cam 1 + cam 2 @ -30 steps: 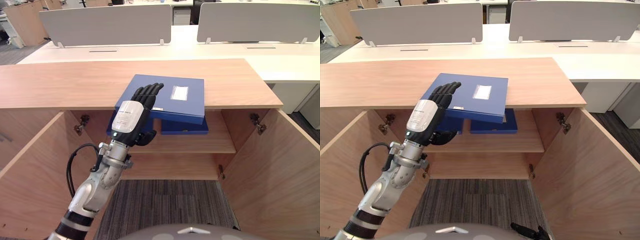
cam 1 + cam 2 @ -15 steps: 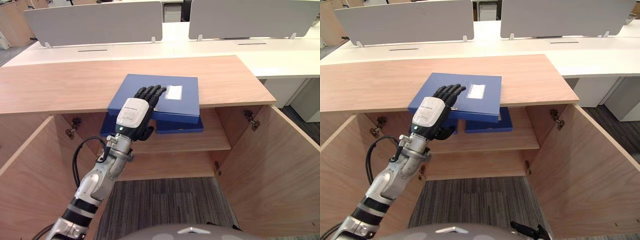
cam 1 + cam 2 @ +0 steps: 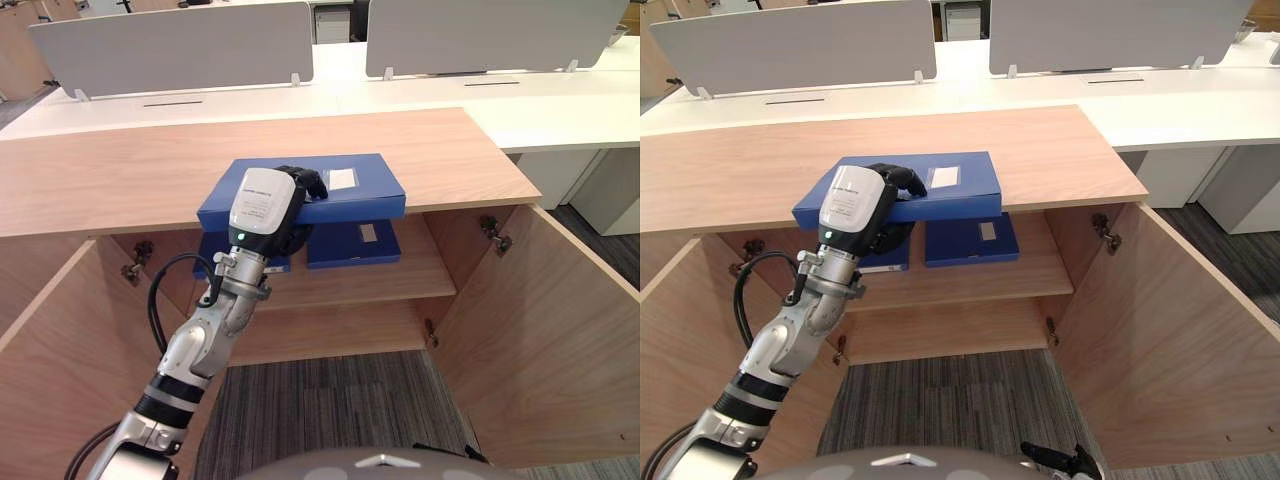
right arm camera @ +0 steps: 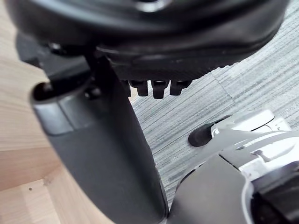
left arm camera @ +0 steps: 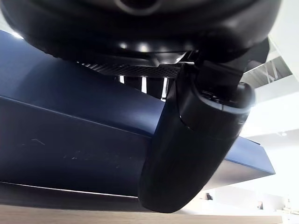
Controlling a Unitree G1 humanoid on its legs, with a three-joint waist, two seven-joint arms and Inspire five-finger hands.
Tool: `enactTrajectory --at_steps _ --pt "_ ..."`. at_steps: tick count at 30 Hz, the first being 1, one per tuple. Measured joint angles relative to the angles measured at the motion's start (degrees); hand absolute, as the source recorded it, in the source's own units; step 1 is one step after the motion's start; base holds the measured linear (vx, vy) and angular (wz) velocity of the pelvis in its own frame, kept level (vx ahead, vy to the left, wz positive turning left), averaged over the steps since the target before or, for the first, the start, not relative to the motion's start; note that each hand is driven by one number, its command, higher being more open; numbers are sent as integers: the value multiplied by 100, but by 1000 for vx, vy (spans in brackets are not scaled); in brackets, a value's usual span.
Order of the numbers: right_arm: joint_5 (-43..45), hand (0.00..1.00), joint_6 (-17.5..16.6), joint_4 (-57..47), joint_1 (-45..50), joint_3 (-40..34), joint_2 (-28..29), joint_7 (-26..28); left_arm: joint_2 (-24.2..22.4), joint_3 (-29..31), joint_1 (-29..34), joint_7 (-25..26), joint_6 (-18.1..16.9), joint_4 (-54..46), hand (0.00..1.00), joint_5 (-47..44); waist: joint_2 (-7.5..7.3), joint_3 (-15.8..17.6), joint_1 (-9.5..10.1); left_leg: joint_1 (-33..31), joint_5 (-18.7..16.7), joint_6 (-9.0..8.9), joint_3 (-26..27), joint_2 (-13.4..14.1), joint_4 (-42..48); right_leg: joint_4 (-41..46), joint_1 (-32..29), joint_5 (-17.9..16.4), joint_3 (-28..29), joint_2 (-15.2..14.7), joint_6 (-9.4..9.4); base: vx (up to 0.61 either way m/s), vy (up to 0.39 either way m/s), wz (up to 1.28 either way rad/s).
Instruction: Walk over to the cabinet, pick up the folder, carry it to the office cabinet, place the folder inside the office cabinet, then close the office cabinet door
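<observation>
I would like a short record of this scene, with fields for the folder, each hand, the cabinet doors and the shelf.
folder: blue, overhanging the front edge of the cabinet top
left hand: fingers curled over the folder, thumb under it
right hand: low, above the carpet
doors: both open
shelf: two other folders lying flat
</observation>
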Motion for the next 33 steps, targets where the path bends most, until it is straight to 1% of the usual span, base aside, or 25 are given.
enactTrajectory --at_steps 6,9,11,13,14,17,18,19,21,24,28,29,30,32,33 --pt "1 100 -4 -23 -7 23 5 0 -128 3 62 -22 -2 -129 0 -117 -16 10 2 0 -7 0 1 0 0 -1 0 0 1 -2 0 0 0 0" --pt "1 100 -32 -23 3 31 25 -5 -455 -25 276 -136 -4 -643 0 -378 -18 11 22 0 -37 6 49 4 0 3 -17 -1 68 -4 1 -6 -3 -7" --pt "1 100 -42 -24 4 68 36 -11 -696 -222 412 -170 -38 -1042 0 -671 -18 10 44 0 -58 15 90 3 1 10 -35 -2 117 -6 3 2 -2 -11" --pt "1 100 -52 -82 6 200 38 -18 -987 -571 522 -296 -234 -1503 0 -1305 -16 9 57 -2 -76 22 146 1 1 28 -70 -5 180 -10 6 0 -3 -12" --pt "-1 100 -52 -104 7 244 31 -26 -1042 -683 523 -331 -281 -1589 0 -1452 -16 8 58 -1 -79 25 149 0 1 31 -72 -5 184 -10 7 -7 -7 -5" --pt "-2 100 -73 -219 12 320 41 -39 -1297 -1115 528 -544 -587 -1779 0 -2233 3 -4 34 13 -86 29 159 4 1 56 -76 -23 201 -8 21 0 0 0" --pt "-1 100 -78 -245 19 366 36 -45 -1323 -1157 536 -567 -604 -1806 0 -2367 14 -11 33 15 -86 29 160 6 1 62 -77 -27 204 -7 24 -34 -25 -1" --pt "-2 100 -104 -288 30 512 -8 -62 -1410 -1170 580 -592 -640 -1842 0 -2715 47 -33 32 22 -86 29 161 11 1 77 -77 -36 207 -4 30 -32 -23 0" --pt "-2 100 -105 -382 67 593 -14 -95 -1492 -1150 663 -583 -633 -1872 0 -3103 75 -68 48 30 -87 28 159 15 1 123 -88 -64 207 -4 36 -20 -14 0" --pt "-2 100 -120 -584 134 739 -44 -121 -1531 -1137 965 -550 -627 -2133 0 -3739 111 -109 64 39 -89 27 157 19 1 184 -106 -94 208 -4 42 0 0 0" --pt "-5 100 -136 -1016 197 953 -2 -138 -1548 -1105 1063 -565 -633 -2452 0 -4899 55 -145 166 36 -88 28 154 21 22 202 -106 -94 207 -6 42 -34 -20 1" --pt "-6 100 -138 -1240 229 1017 63 -156 -1601 -1033 1176 -625 -637 -2587 0 -5272 38 -159 167 34 -88 29 152 17 26 214 -107 -93 205 -2 44 -37 -22 1" --pt "-7 100 -138 -1374 245 1074 92 -165 -1643 -993 1244 -655 -637 -2664 0 -5455 30 -161 166 34 -88 29 151 18 31 220 -108 -93 205 -1 44 0 0 0" --pt "-11 100 -139 -2003 310 1164 249 -161 -1796 -803 1464 -765 -652 -2854 0 -6027 -6 -175 176 21 -88 30 149 19 43 237 -121 -93 205 0 44 -33 -19 1" --pt "-12 100 -140 -2215 333 1187 286 -161 -1826 -747 1504 -790 -653 -2876 0 -6170 -14 -172 191 21 -88 32 148 19 45 241 -122 -93 204 -1 44 -40 -19 0"
